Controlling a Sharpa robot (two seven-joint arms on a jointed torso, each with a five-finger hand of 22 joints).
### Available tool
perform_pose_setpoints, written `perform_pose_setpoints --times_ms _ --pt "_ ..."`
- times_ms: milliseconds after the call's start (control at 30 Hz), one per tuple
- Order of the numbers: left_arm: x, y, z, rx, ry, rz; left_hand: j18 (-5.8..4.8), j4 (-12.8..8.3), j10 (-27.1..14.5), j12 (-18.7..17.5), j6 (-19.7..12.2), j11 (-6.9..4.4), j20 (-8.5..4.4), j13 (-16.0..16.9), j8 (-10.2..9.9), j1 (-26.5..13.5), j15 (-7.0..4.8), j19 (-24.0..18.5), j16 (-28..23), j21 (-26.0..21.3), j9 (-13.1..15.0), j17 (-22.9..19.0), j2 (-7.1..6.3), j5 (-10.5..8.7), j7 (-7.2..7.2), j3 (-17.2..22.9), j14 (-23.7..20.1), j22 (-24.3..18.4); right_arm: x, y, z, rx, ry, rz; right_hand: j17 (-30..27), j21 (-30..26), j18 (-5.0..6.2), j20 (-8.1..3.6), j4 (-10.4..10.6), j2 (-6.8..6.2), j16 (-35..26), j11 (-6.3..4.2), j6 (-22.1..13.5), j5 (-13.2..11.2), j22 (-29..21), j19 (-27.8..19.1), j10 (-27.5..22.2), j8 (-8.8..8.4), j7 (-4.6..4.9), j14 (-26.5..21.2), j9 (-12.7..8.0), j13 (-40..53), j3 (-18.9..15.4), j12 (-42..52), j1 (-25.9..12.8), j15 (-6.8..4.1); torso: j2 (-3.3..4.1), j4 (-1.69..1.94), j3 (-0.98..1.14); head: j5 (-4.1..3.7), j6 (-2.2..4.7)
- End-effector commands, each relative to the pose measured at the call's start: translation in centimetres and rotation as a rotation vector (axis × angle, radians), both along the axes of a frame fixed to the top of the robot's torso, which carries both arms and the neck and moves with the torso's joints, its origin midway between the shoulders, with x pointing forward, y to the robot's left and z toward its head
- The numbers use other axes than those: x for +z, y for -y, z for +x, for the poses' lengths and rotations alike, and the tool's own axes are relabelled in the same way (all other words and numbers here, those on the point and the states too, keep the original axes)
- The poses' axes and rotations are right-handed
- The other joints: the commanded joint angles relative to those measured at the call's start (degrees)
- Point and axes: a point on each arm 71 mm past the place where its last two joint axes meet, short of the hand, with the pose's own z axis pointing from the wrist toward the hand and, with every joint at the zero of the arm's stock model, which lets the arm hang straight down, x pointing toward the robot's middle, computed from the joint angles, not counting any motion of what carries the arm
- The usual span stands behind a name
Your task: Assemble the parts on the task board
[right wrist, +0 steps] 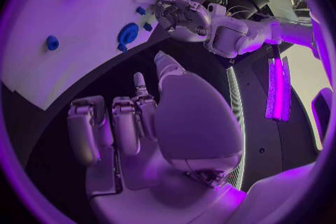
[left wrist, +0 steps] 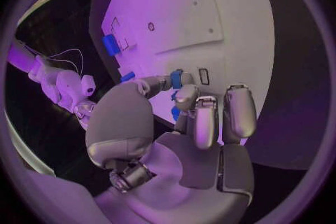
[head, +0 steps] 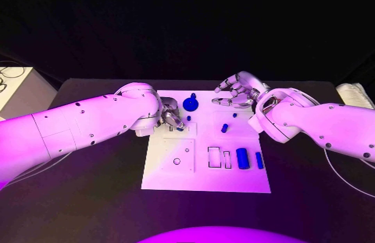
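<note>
The white task board (head: 168,172) lies mid-table. My left hand (head: 169,118) hovers over its far left part and pinches a small blue part (left wrist: 176,79) between thumb and a finger. A blue gear with a knob (head: 191,102) stands near the far edge, with a small blue peg (head: 188,117) close by. Another short blue piece (head: 224,128) sits mid-board. A thick blue cylinder (head: 243,158) and a thin blue bar (head: 259,160) lie at the right, beside two rectangular slots (head: 214,157). My right hand (head: 237,93) hangs over the far right corner, fingers apart, holding nothing.
A round hole (head: 176,161) sits in a square outline on the board's near left. A white box (head: 19,94) with cables stands off the table's left edge. A pale object (head: 355,95) lies at the far right edge. Black table surrounds the board.
</note>
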Motion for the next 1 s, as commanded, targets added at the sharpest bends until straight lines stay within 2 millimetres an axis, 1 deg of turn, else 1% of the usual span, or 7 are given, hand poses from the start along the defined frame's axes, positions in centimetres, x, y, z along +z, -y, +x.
perform_pose_setpoints --times_ms 33,333,400,500,700,833,1000 --pt "-0.99 0.04 -0.60 -0.030 -0.058 0.035 -0.82 -8.9 0.4 0.2 4.3 -0.30 -0.04 0.1 0.2 -0.1 -0.31 0.5 0.2 0.2 0.0 15.1 0.33 0.36 -4.05 9.0 6.1 0.0 -0.04 -0.18 -0.07 0.019 -0.001 -0.005 14.2 -0.2 -0.40 -0.39 0.0 0.01 0.0 -0.22 -0.4 0.0 14.0 5.1 -0.4 0.72 0.01 5.6 0.1 8.6 0.3 -0.2 -0.6 -0.34 0.03 -0.01 0.03 -0.03 0.01" --pt "-1.06 0.02 -0.48 -0.028 -0.069 0.038 -0.87 -8.7 0.6 0.2 4.5 -0.27 -0.06 0.1 0.2 -0.8 -0.32 0.6 0.2 0.3 0.0 15.1 0.34 0.44 -4.03 8.7 6.1 0.3 -0.04 -0.15 -0.10 0.019 -0.001 -0.005 14.2 -0.2 -0.40 -0.39 0.0 0.01 0.0 -0.22 -0.4 0.0 14.0 5.1 -0.4 0.72 0.01 5.6 0.1 8.6 0.3 -0.2 -0.6 -0.34 0.02 0.00 0.06 -0.05 0.00" --pt "-1.08 -0.02 -0.44 -0.026 -0.071 0.038 -0.87 -7.8 0.7 0.0 4.6 -0.25 -0.02 0.0 0.1 -1.9 -0.30 0.6 0.2 0.2 0.0 15.1 0.63 -0.07 -4.08 7.5 6.1 0.2 -0.03 -0.14 -0.11 0.019 -0.001 -0.005 14.2 -0.2 -0.40 -0.39 0.0 0.01 0.0 -0.22 -0.4 0.0 14.0 5.1 -0.4 0.72 0.01 5.6 0.1 8.6 0.3 -0.2 -0.6 -0.34 0.02 -0.04 0.07 -0.01 -0.02" --pt "-1.10 -0.08 -0.37 -0.023 -0.072 0.038 -0.88 -7.2 0.6 -0.1 4.6 -0.26 0.00 -0.1 0.0 -2.6 -0.30 0.6 0.2 0.2 0.0 15.1 0.85 -0.25 -4.09 6.9 6.1 0.3 -0.03 -0.11 -0.12 0.018 -0.001 -0.005 14.2 -0.2 -0.40 -0.39 0.0 0.01 0.0 -0.22 -0.4 0.0 14.0 5.1 -0.4 0.72 0.01 5.6 0.1 8.6 0.3 -0.2 -0.6 -0.34 0.03 -0.05 0.06 -0.02 -0.07" --pt "-1.14 -0.11 -0.26 -0.020 -0.078 0.039 -0.87 -5.6 0.5 -0.3 4.7 -0.31 0.02 -0.2 -0.2 -4.6 -0.33 0.5 0.2 0.1 0.1 15.1 0.81 -0.70 -4.19 4.7 6.1 0.2 -0.03 -0.08 -0.14 0.018 -0.002 -0.006 14.2 -0.3 -0.39 -0.39 0.0 -0.02 0.0 -0.22 -0.5 0.0 14.0 5.1 -0.4 0.79 0.01 5.6 0.1 8.5 0.3 -0.2 -0.6 -0.34 0.00 0.00 0.06 -0.09 -0.08" --pt "-1.18 -0.07 -0.26 -0.023 -0.083 0.042 -0.86 -4.4 0.4 -0.3 4.7 -0.33 0.01 -0.2 -0.3 -5.8 -0.36 0.5 0.2 0.0 0.1 15.1 0.43 -1.08 -4.25 2.5 6.1 0.2 -0.03 -0.05 -0.14 0.018 -0.002 -0.006 14.2 -0.3 -0.39 -0.39 0.0 -0.02 0.0 -0.22 -0.5 0.0 14.0 5.1 -0.4 0.79 0.01 5.6 0.1 8.5 0.3 -0.2 -0.6 -0.34 0.01 0.00 0.02 -0.14 -0.19" --pt "-1.21 -0.06 -0.27 -0.025 -0.087 0.044 -0.86 -3.7 0.3 -0.4 4.7 -0.35 -0.02 -0.3 -0.3 -6.3 -0.38 0.5 0.2 -0.1 0.2 15.1 0.09 -1.26 -4.28 1.0 6.1 0.2 -0.01 -0.04 -0.15 0.017 0.000 -0.005 14.2 -0.3 -0.39 -0.40 0.1 0.04 0.0 -0.21 -0.6 0.0 14.0 5.1 -0.4 1.04 0.01 5.6 0.2 8.5 0.2 -0.2 -1.2 -0.34 0.01 0.00 0.03 -0.17 -0.17"
